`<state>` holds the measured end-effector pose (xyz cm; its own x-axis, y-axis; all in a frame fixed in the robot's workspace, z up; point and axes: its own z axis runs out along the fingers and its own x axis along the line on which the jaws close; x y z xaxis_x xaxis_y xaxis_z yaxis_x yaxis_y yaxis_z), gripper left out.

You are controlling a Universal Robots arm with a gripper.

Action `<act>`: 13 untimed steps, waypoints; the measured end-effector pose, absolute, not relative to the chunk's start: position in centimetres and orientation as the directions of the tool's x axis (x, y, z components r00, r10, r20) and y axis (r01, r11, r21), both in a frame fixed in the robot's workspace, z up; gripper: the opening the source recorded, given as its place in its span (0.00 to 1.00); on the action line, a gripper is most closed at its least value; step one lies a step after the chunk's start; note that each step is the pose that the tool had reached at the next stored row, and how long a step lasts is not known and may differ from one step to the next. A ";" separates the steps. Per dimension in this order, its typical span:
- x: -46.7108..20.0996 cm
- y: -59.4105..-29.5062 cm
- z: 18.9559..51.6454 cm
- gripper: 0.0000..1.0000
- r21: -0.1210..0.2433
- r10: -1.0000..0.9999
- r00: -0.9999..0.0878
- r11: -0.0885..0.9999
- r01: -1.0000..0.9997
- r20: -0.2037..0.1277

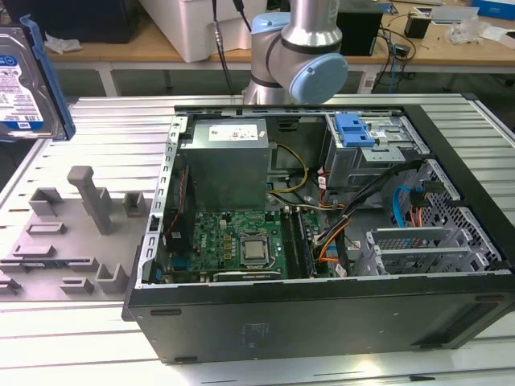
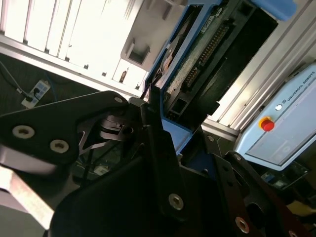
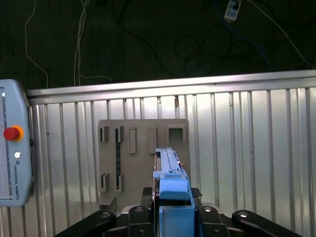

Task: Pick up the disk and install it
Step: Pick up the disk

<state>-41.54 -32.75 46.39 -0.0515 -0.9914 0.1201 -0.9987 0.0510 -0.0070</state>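
The disk [image 1: 20, 80], edge-up in its blue carrier, is clamped between the gripper's [image 3: 170, 217] fingers, apparently hanging above the ribbed table's [image 1: 80, 338] edge at the exterior view's left. Beside it, the open computer case [image 1: 322, 322] holds a power supply [image 1: 225, 165] and motherboard [image 1: 233, 241].

The disk [image 1: 22, 80] shows upright at the exterior view's left edge, label towards the camera, well apart from the open computer case [image 1: 322, 322] lying on the ribbed tabletop [image 1: 96, 354]. A grey holder plate [image 1: 56, 241] lies beside the case. The robot arm [image 1: 302, 48] rises behind it.
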 end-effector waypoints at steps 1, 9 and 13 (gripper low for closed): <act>-41.3 -32.7 46.4 0.37 -0.007 -0.991 -0.051 0.051 -0.999 0.120; -39.7 -32.8 46.6 0.37 -0.007 -0.991 -0.051 0.051 -0.999 0.120; -38.8 -32.8 46.8 0.37 -0.007 -0.991 -0.051 0.050 -0.999 0.120</act>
